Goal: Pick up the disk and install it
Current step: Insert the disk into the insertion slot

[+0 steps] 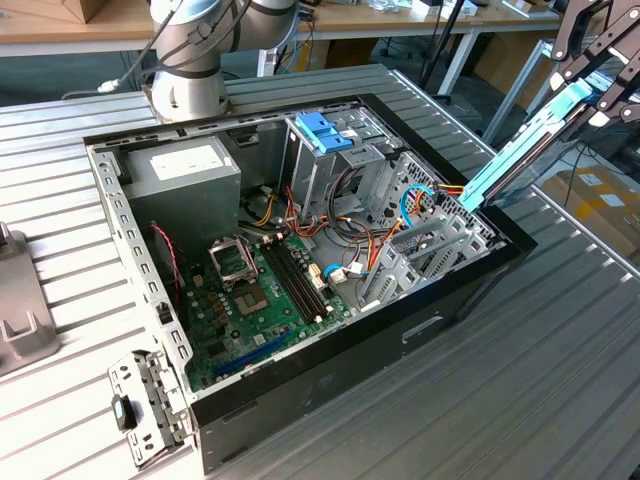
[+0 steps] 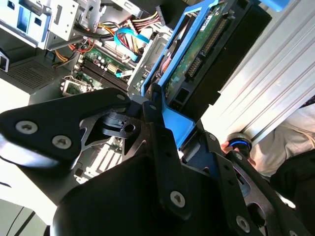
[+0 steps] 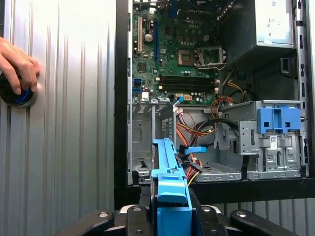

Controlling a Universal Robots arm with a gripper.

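My gripper [image 1: 583, 82] is shut on the disk [image 1: 525, 150], a thin drive in a light blue carrier. In the exterior view it hangs tilted above the open computer case [image 1: 470, 290], its lower end over the case wall on the exterior view's right. The first wrist view shows the disk [image 3: 167, 182] edge-on between the black fingers [image 3: 135, 216], just outside the case and in line with a grey metal drive cage [image 3: 142, 142]. The second wrist view shows the disk's green circuit board [image 2: 197, 44] inside the blue frame, held by my gripper [image 2: 165, 123].
A darker blue latch on a grey cage [image 1: 325, 130] stands at the case's far side, beside bundled cables [image 1: 375, 215]. The motherboard [image 1: 260, 290] and power supply [image 1: 185, 170] lie inside. A hand [image 3: 17, 61] rests on a round button on the ribbed table [image 1: 560, 380]. A loose bracket [image 1: 150, 400] lies near the front.
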